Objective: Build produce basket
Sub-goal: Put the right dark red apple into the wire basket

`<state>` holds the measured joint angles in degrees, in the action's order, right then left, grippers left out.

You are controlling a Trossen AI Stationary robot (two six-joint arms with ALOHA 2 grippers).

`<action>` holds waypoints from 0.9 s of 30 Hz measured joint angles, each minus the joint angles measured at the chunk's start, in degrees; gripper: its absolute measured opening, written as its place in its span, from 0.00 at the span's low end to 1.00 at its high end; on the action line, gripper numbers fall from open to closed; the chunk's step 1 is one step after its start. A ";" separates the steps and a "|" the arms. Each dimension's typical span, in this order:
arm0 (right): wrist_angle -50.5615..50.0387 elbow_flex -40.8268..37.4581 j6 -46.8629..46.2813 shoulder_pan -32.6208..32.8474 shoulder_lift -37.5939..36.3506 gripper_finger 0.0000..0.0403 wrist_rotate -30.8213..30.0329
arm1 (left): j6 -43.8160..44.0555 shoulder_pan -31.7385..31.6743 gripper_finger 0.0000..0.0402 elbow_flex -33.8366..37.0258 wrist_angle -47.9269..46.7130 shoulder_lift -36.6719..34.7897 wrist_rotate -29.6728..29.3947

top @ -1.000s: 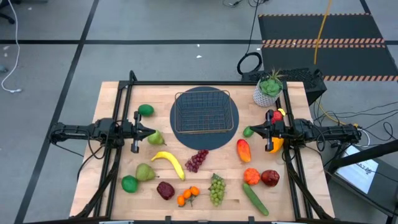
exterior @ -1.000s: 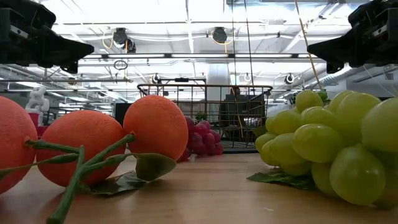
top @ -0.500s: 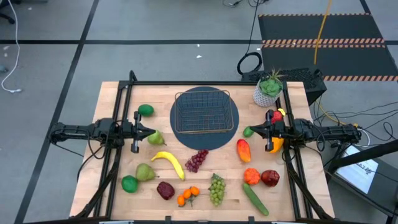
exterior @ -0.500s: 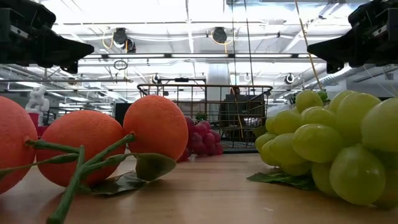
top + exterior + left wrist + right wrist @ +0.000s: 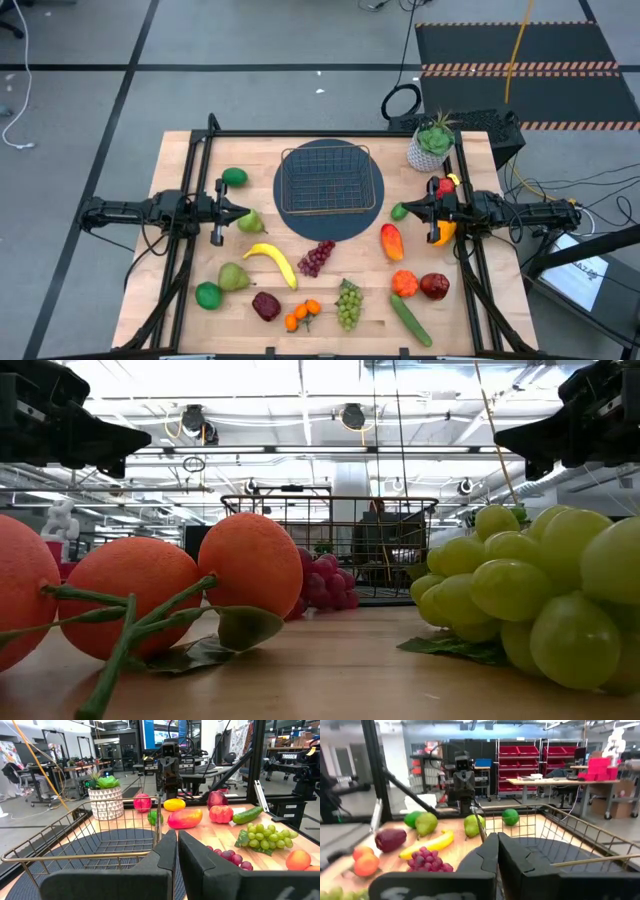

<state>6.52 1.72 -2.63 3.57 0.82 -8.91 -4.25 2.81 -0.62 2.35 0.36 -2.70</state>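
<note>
You have both arms stretched level over the table, facing each other across the basket [image 5: 330, 178]. The left gripper [image 5: 243, 211] and right gripper [image 5: 407, 210] are each pinched closed on nothing (fingers pressed together in both wrist views). The basket sits empty on the round dark mat [image 5: 330, 222]; produce [image 5: 272, 262] lies scattered around it. Only the low view shows both grippers well clear above the tabletop.

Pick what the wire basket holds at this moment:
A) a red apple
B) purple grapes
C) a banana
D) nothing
D: in the high view the basket shows only bare mesh on the round dark mat, and the banana and purple grapes lie on the table.
</note>
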 joint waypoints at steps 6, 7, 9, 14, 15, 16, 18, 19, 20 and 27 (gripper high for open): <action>1.94 1.04 -8.61 0.09 1.43 0.00 -2.93 | 0.00 0.00 0.05 0.02 0.00 0.00 -0.01; 2.59 1.74 -8.64 0.29 2.02 0.00 -2.50 | 0.01 0.00 0.05 0.02 0.00 0.00 -0.01; 1.33 4.89 -8.07 0.64 4.07 0.00 -1.76 | 0.00 0.00 0.05 0.02 0.00 0.00 0.00; -0.14 18.72 -4.22 0.70 11.96 0.00 -1.56 | 0.00 0.00 0.05 0.02 0.02 0.00 0.00; -1.90 21.55 -3.63 0.70 14.03 0.00 -1.55 | 0.00 0.00 0.05 0.00 0.00 0.00 -0.02; -3.35 24.94 -2.95 0.70 16.25 0.00 -1.55 | 0.00 0.00 0.05 0.02 0.00 0.01 0.00; -6.21 31.91 -2.34 0.70 20.42 0.00 -1.45 | 0.02 0.00 0.05 0.00 0.13 0.00 0.02; -8.46 35.30 -2.26 0.70 22.51 0.00 -1.30 | 0.02 0.00 0.05 0.02 0.11 0.00 0.00; -10.79 38.88 -2.24 0.70 24.62 0.00 -1.06 | 0.01 0.00 0.05 0.00 0.09 0.02 0.02; -24.14 59.79 -4.36 0.70 37.55 0.00 3.13 | 0.00 0.00 0.05 0.02 0.24 0.00 0.00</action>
<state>-17.62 61.50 -6.99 4.28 38.37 -5.78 -4.25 2.81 -0.60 2.59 0.36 -2.70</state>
